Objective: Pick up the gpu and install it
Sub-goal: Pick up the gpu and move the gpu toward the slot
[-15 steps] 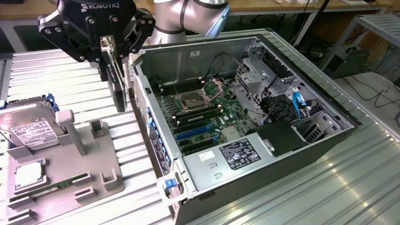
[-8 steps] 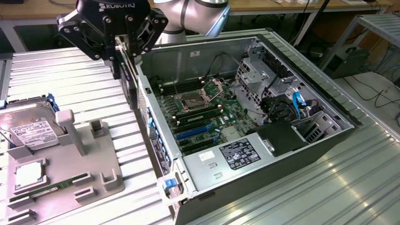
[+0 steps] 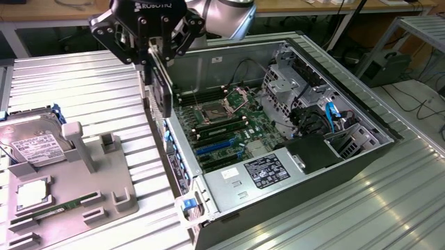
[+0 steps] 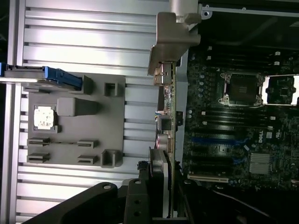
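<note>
GPU (image 3: 161, 91) hung on edge in the gripper (image 3: 154, 52), whose fingers were clenched on the card's upper end, the silvery bracket (image 4: 170, 42) at the end away from the fingers. It was in the air over the left wall, as the exterior view has it, of the open computer case (image 3: 326, 57), between the grey parts fixture (image 3: 76, 208) and the motherboard (image 3: 230, 130), touching neither. Carrying it well, I judged, meant keeping the board upright and square to the blue expansion slots (image 3: 215, 146), clear of the case wall, with the grip firm enough that the card could not swing. On the fixture lay a hard drive (image 3: 31, 146), a processor (image 3: 31, 192) and a green memory stick (image 3: 59, 211). All stood on a ribbed aluminium table (image 3: 70, 78); far behind were desks, and cables (image 3: 410, 99) trailed on the floor to the right.
</note>
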Action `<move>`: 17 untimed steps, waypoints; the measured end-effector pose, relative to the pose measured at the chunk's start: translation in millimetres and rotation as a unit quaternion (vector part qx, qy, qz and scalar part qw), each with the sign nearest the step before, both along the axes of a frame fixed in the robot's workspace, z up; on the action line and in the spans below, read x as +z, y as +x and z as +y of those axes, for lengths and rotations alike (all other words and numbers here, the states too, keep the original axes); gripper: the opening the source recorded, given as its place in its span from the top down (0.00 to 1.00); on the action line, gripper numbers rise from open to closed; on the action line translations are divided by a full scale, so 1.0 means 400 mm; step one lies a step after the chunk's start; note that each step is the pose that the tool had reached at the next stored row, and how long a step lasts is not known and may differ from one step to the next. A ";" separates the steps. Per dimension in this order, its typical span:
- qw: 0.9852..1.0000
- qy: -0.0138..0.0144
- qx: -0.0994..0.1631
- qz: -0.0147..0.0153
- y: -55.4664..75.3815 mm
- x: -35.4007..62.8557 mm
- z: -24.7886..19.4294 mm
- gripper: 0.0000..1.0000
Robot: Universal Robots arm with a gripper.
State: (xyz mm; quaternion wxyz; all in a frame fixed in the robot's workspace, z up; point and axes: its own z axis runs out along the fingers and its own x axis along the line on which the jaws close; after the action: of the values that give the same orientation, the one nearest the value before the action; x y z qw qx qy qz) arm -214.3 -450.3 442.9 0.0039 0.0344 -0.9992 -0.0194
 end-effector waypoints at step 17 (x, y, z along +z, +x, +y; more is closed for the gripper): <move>1.000 0.000 0.000 0.000 0.181 -0.001 0.000 0.72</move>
State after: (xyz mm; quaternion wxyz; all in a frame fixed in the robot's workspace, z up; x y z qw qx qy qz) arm -141.9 -450.3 442.4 0.0039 0.0345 -0.9992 -0.0194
